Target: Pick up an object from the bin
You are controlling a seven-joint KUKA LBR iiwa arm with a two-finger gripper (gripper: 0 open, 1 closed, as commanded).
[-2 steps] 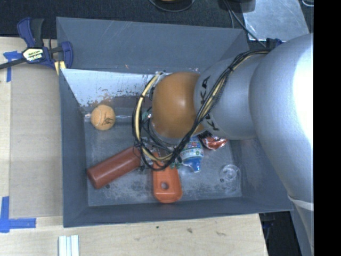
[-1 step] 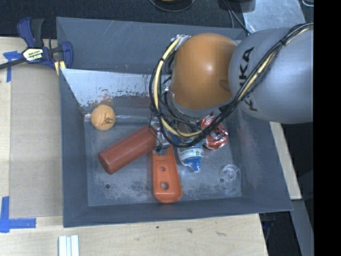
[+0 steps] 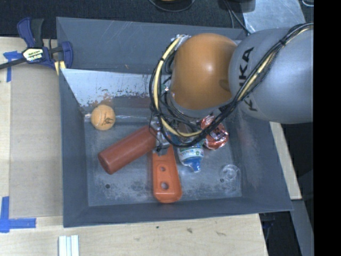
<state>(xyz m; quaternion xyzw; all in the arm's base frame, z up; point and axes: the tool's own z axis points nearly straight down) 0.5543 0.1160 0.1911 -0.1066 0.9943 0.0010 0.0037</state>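
My gripper [image 3: 159, 134] sits low in the middle of the bin, mostly hidden under the arm's orange cover. It is right at the upper end of a red-brown cylinder [image 3: 127, 150] that lies slanted on the bin floor. Just below it lies an orange flat piece with a round hole [image 3: 164, 178]. To its right is a crumpled clear bottle with a blue-green label [image 3: 191, 157]. A crushed red and white wrapper [image 3: 216, 136] lies further right, partly under the cables.
A tan ball [image 3: 103, 117] rests near the bin's back left corner. A small clear thing [image 3: 229, 172] lies at the front right. The arm and its cables cover the bin's right and back middle.
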